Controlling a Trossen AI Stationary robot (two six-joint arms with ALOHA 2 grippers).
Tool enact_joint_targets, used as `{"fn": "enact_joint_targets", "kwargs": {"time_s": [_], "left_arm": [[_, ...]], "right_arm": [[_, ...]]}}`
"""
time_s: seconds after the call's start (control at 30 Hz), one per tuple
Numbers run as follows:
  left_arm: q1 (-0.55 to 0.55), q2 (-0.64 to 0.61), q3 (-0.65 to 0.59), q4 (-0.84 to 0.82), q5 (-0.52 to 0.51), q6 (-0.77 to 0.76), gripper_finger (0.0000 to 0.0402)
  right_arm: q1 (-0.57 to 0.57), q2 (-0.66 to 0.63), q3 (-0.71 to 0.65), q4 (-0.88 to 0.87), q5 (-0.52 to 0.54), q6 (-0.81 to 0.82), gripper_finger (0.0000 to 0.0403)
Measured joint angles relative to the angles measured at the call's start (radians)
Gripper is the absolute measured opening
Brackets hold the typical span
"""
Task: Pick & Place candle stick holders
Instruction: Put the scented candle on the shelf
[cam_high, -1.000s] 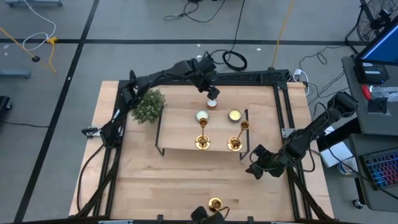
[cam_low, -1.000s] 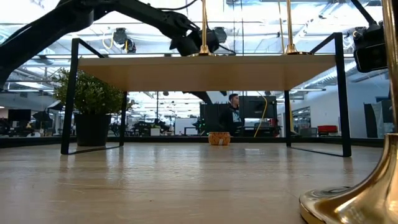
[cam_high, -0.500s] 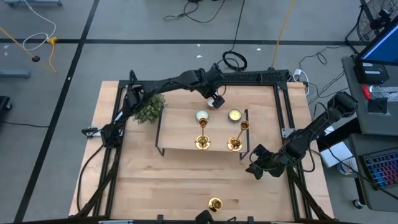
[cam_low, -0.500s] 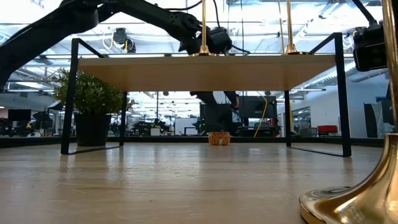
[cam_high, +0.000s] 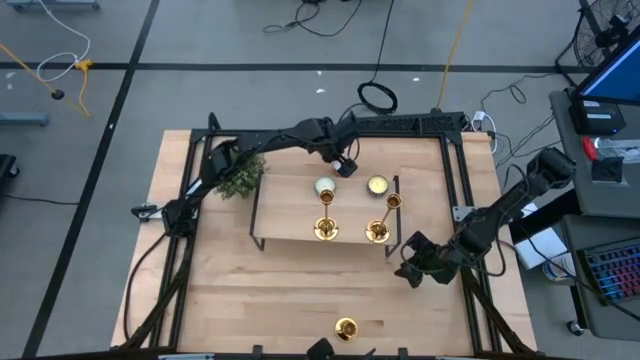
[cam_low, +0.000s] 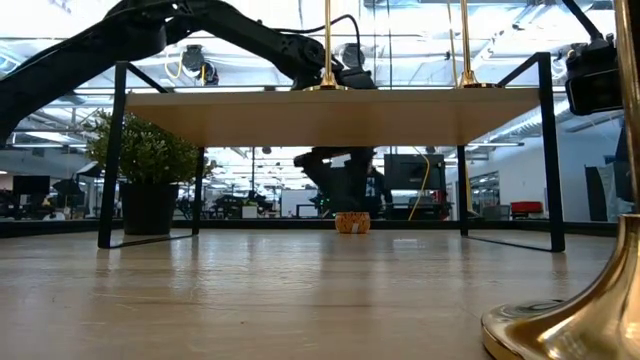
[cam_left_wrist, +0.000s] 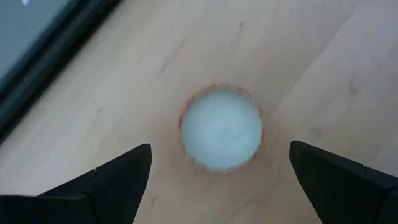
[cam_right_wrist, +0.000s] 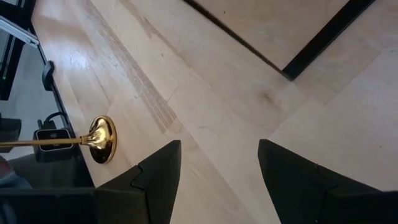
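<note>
**Left gripper open over a tealight**

Your left gripper (cam_left_wrist: 217, 180) hangs wide open above a tealight candle (cam_left_wrist: 221, 129) behind the raised shelf (cam_high: 290, 205), gripping nothing. Two candle stick holders (cam_high: 326, 228) stand on that shelf; the third (cam_high: 346, 328) sits at the table's near edge. Your right gripper (cam_right_wrist: 217, 168) waits beside the shelf, half open, empty.
</note>
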Motion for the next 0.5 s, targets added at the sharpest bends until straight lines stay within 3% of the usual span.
{"fn": "enact_joint_targets", "kwargs": {"time_s": [0.5], "left_arm": [[-0.017,0.022,0.0,0.044,0.041,-0.028,0.0388]], "right_arm": [[-0.028,0.0,0.0,0.001,-0.003,-0.034,0.021]]}}
